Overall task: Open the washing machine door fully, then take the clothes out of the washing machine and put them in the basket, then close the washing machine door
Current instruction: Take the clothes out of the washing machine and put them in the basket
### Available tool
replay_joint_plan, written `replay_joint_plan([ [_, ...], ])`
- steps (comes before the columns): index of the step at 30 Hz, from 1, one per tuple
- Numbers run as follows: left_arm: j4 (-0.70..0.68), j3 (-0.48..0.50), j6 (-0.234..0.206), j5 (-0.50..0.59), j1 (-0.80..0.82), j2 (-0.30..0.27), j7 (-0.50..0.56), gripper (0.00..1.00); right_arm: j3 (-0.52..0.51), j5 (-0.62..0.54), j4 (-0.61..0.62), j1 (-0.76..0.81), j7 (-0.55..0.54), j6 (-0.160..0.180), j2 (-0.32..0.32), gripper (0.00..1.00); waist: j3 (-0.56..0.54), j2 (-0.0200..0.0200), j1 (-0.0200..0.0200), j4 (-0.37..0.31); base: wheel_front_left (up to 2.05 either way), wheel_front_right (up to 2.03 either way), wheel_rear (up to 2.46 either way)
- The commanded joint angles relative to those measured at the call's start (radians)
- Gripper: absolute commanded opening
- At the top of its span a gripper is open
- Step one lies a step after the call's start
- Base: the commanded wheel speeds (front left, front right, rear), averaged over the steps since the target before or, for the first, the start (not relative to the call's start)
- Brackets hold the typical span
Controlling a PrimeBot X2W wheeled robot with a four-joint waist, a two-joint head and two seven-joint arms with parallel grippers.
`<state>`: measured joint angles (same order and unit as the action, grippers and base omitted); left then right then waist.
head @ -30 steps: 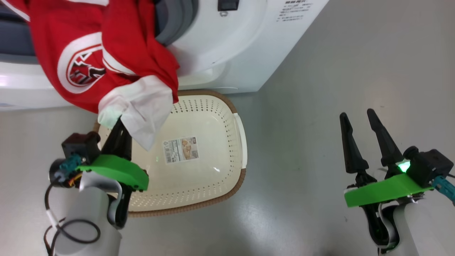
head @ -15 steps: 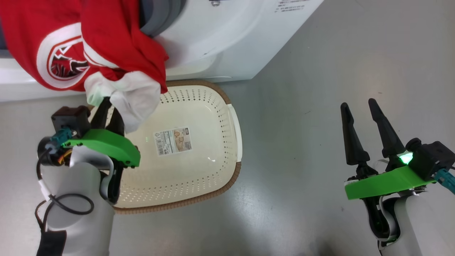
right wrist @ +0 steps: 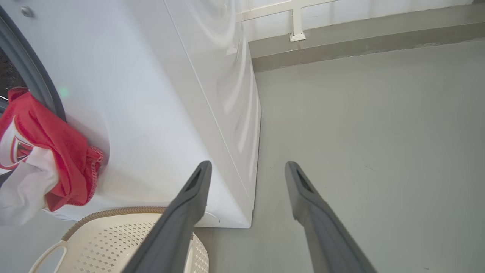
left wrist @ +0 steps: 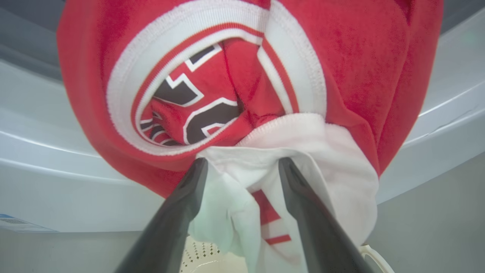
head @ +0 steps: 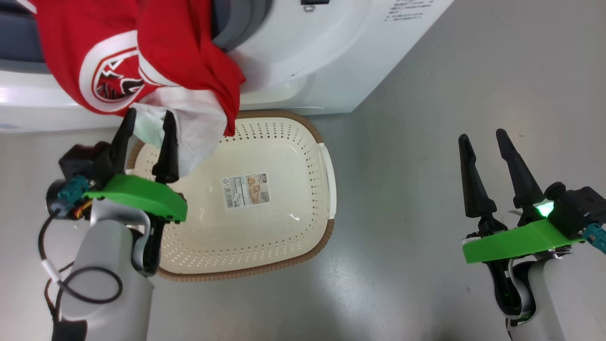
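Observation:
The clothes (head: 156, 52), a red garment with white trim and a dark logo, hang out of the washing machine (head: 307, 61) opening and down its white front. The garment's white end dangles over the back left of the cream perforated basket (head: 270, 227) on the floor. My left gripper (head: 149, 113) is open, and that white cloth lies loosely between its fingers (left wrist: 303, 212). My right gripper (head: 482, 135) stands open and empty over the floor, well right of the basket. The washing machine door is out of view.
Grey floor stretches to the right of the machine (right wrist: 159, 113) and around the basket (right wrist: 113, 242). A wall with a low grey skirting (right wrist: 360, 45) runs behind. The basket bottom carries a paper label (head: 246, 189).
My left gripper has gone from shut on the white end of the garment to open. The garment still hangs from the machine. The head camera shifted slightly; the right arm has kept still.

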<state>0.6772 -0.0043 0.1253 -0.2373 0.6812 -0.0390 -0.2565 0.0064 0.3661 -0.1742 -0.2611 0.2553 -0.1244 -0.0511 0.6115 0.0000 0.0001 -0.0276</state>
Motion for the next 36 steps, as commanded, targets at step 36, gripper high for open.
replay_joint_plan([
  [36, -0.46, 0.078, 0.005, 0.035, -0.303, -0.011, -0.005, 1.0, 0.002, -0.019, 0.021, 0.032, 0.006, -0.006, 0.001, 1.0, -0.03, 0.0, -0.0001, 0.02, 0.0, 0.0, 0.0],
])
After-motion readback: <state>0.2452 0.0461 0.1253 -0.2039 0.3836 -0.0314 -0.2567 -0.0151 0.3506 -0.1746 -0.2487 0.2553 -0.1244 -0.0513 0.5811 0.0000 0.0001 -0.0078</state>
